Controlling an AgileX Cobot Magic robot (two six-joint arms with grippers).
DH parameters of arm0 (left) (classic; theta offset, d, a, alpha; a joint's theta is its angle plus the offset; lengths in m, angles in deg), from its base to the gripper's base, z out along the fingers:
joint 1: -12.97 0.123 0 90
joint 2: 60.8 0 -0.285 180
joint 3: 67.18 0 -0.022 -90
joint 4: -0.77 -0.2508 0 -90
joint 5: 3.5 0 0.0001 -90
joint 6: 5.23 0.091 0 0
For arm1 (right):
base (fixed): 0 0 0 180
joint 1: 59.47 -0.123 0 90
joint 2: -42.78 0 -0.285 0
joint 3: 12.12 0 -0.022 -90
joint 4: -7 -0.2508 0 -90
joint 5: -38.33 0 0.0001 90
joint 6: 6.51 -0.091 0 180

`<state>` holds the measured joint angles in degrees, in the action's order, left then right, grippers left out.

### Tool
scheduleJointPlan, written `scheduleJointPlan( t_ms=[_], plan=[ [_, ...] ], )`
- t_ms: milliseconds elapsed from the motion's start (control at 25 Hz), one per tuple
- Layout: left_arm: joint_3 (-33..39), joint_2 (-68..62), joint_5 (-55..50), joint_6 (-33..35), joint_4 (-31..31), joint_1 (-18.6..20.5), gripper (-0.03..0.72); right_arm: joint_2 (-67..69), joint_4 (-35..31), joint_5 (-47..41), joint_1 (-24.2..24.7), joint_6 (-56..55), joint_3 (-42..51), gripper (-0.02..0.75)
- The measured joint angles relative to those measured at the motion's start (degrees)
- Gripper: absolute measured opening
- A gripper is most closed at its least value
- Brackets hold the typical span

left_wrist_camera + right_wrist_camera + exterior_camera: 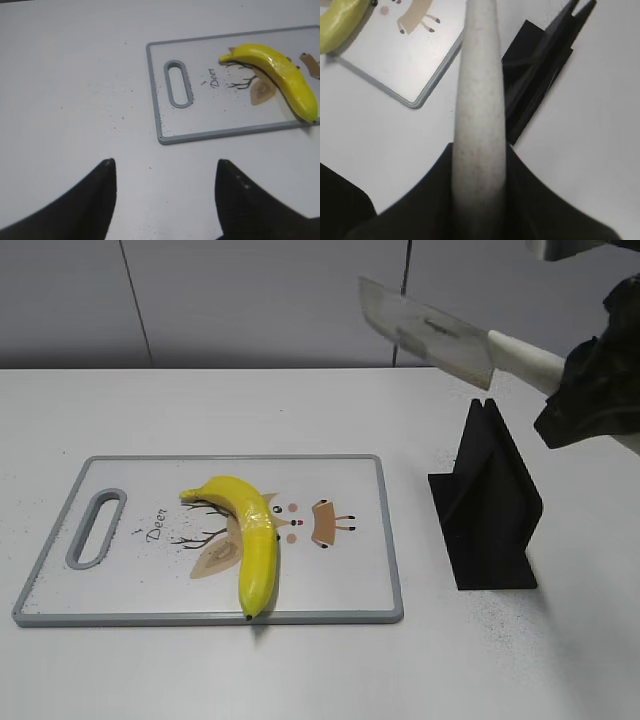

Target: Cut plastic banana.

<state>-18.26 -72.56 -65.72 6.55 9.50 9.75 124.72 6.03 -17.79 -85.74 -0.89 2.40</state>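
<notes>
from the outside view, the board (330, 470) lies flat on the white table (200, 410). the banana (250, 535) lies on the board, over the deer print (222, 552), and its low tip pokes just past the board's near edge. my right pincer (575, 375) is up in the air, past the board's right side, and it grips the white handle of a knife (430, 332). the blade points back toward the board, high above it. a black stand (488, 505) sits on the table just right of the board, under the knife.

from my left wrist view, my left pincer (165, 187) hangs over bare table near the board's (160, 90) handle end. its two dark fingers (100, 190) are spread wide with nothing between them. the banana (280, 75) lies across the middle of the board.

from my right wrist view, my right pincer (480, 200) is closed tight on the knife (480, 100). the board's (435, 70) corner is left of the knife, with a bit of banana (340, 22) on it. the stand (540, 65) is right of the knife.
</notes>
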Motion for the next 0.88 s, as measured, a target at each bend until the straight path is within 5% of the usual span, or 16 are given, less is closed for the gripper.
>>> scheduleJointPlan(
  t_ms=[600, 880],
  plan=[
    [-9.2, -31.1, 8.6, 25.8, 10.6, 0.0, 0.585, 16.9, -0.4, -3.2, 0.0, 32.8, -12.4, 0.167],
    [-20.1, -49.3, 6.9, 43.7, 17.2, -0.1, 0.585, 24.7, -8.2, -6.1, -0.2, 48.1, -18.9, 0.167]
  ],
)
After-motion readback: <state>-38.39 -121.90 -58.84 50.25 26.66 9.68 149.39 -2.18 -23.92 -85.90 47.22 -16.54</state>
